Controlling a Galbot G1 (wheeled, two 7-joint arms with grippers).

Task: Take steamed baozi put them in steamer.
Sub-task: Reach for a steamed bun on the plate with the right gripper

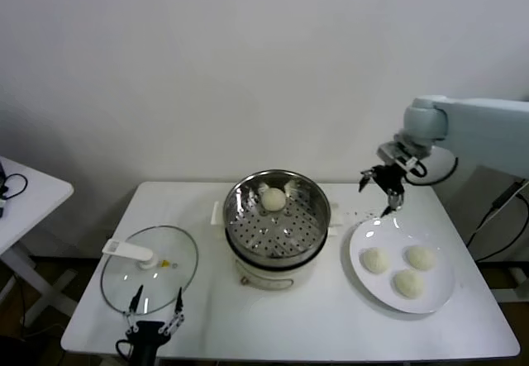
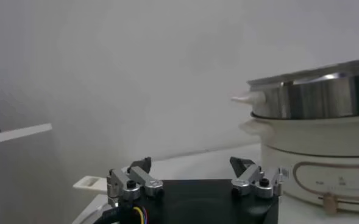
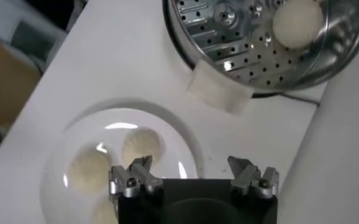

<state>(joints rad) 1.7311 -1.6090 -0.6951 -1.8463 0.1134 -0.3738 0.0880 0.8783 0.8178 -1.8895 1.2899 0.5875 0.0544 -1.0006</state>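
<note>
My right gripper (image 1: pixel 387 191) hangs wide open and empty above the flat white plate's (image 1: pixel 364 279) far rim, three small off-white steamed baozi (image 1: pixel 375 259) lying on it, one more baozi (image 1: pixel 273 199) inside the shiny perforated steel steamer (image 1: pixel 314 230), my left gripper (image 1: pixel 154 304) open near the table's front edge.

Steamer (image 1: pixel 278 217) centre, 1 baozi (image 1: pixel 273 199) inside; plate (image 1: pixel 442 293) right, 3 baozi on it; lid (image 1: pixel 150 268) left.

Left gripper (image 2: pixel 194 178) sat low over the white counter (image 2: pixel 197 159), jaws spread apart with nothing between them. Beyond it stood the steamer (image 2: pixel 316 96), steel basket seated on its cream cooker base (image 2: pixel 316 161). Plain wall behind.
</note>
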